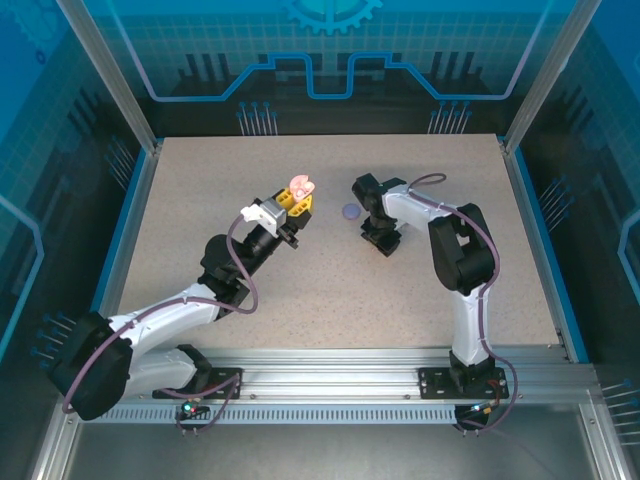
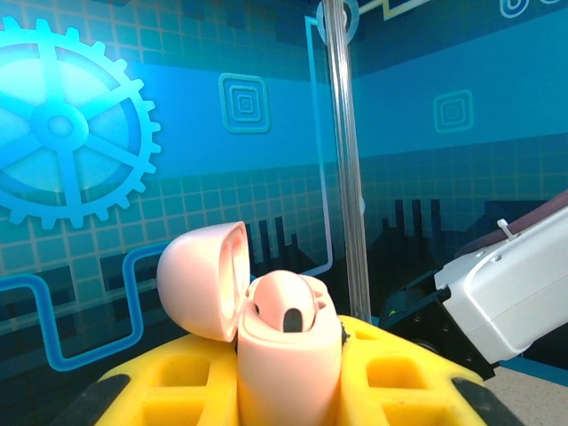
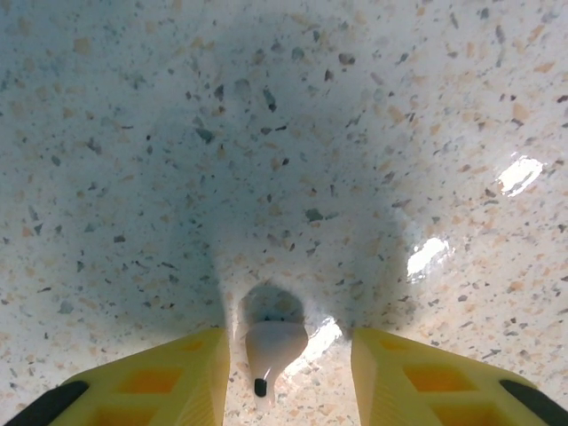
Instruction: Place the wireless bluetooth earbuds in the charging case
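My left gripper is raised above the table and shut on a pale pink charging case, held upright between its yellow fingers. The case's lid is swung open to the left, and one pinkish earbud sits inside. The case also shows from above. My right gripper points down at the table. In the right wrist view it stands open around a pale earbud lying on the speckled surface. The earbud is near the left finger and well apart from the right one.
A small round lilac thing lies on the table between the two grippers. The speckled tabletop is bounded by blue rails and patterned blue walls. The right arm's white link shows at the right of the left wrist view.
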Robot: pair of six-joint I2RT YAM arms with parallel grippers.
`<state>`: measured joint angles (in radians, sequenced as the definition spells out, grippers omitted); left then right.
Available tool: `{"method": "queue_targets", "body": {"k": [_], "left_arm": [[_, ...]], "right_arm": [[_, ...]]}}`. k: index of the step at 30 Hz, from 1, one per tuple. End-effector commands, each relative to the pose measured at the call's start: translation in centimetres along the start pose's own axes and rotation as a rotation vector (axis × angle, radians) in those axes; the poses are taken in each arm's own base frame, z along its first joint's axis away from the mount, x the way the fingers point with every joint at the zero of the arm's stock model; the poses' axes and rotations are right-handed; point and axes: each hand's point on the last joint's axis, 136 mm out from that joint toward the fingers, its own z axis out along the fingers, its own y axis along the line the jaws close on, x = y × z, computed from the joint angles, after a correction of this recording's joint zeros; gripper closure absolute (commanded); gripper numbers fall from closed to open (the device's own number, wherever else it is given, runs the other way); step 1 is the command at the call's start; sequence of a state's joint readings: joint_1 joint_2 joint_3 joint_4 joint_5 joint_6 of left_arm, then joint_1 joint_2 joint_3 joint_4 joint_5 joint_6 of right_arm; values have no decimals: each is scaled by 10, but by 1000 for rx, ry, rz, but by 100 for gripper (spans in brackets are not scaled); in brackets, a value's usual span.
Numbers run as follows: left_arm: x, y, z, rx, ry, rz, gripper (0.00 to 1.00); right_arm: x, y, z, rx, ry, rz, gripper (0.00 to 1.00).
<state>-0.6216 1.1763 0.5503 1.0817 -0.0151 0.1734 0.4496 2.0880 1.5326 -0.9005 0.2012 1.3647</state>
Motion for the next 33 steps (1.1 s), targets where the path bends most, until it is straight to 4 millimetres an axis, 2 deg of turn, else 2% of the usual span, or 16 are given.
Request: {"method": "queue_targets", "body": {"k": [1,10,24,33], "left_arm": [[-2,5,-2,-19,-17,-16,100],[-1,5,0,-15,-14,-19,100],[0,5,-1,-15,-11,-22,100],[1,4,0,-10,-9,-34,100]], "right_arm": [[-4,-7,8,40,5,12,59],[1,1,12,23,23,-2,61],[5,2,18,17,33,-44,78],[5,2,19,-13,4,-186,85]]}}
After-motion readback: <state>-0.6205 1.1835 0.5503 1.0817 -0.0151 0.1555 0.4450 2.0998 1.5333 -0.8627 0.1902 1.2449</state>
